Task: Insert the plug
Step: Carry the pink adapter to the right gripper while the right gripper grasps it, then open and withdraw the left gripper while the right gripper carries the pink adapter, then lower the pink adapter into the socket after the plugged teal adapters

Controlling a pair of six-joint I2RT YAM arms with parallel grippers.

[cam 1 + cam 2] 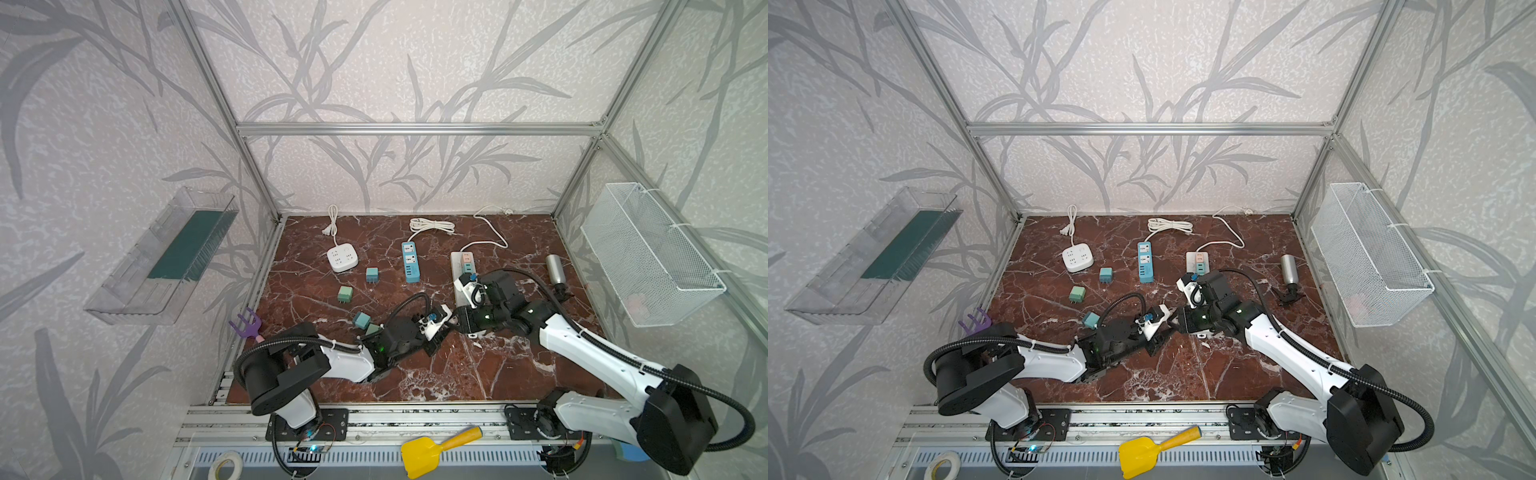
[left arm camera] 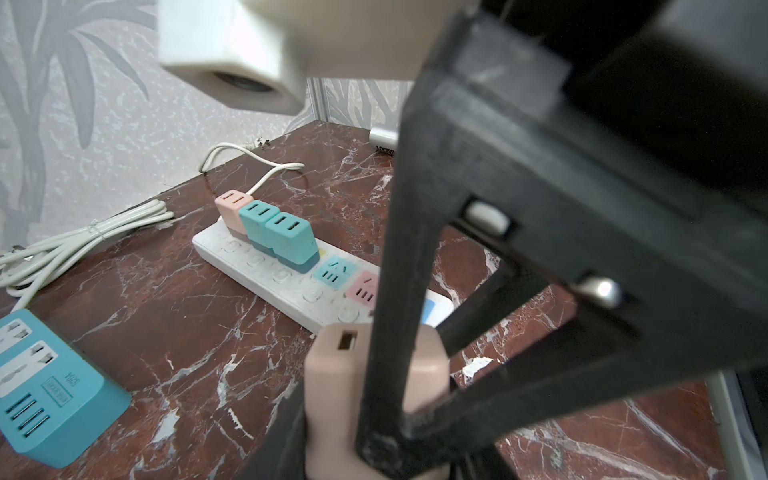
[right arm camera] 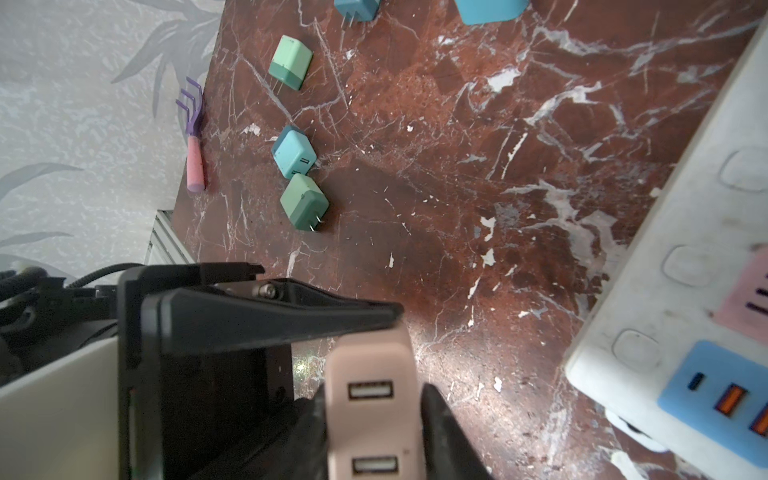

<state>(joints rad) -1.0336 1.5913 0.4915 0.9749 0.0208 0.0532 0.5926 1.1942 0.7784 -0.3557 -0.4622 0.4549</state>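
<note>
The pink plug [image 3: 370, 361] sits in mid-air between the two arms, above the tabletop [image 1: 498, 374] and just off the near end of the white power strip [image 2: 257, 266]. Both tools are on it at once. The right tool [image 3: 374, 432] is clamped on the plug's side faces, with a black finger showing on either side of the two USB ports. The left tool [image 1: 446, 326] is closed on the same plug from the opposite end, one finger lying across its top edge in the right wrist view. It reads as a handover or a regrasp.

The plug looks like a small rigid plastic cube, probably light, with smooth rounded faces that may slide or twist under a narrow finger. Its prongs are hidden in every view, so their direction cannot be told. The safest hold is likely across two opposite flat sides, low enough to resist tilting, with the prong face left free and nothing pressing on the thin metal pins.

On the strip, a pink plug and two teal ones are already seated at the far end. A teal socket [image 2: 332, 270] and a pink socket [image 2: 365, 291] lie open nearer the tools. Pushing in will likely need a firm, square press, since the strip lies loose and may shift
</note>
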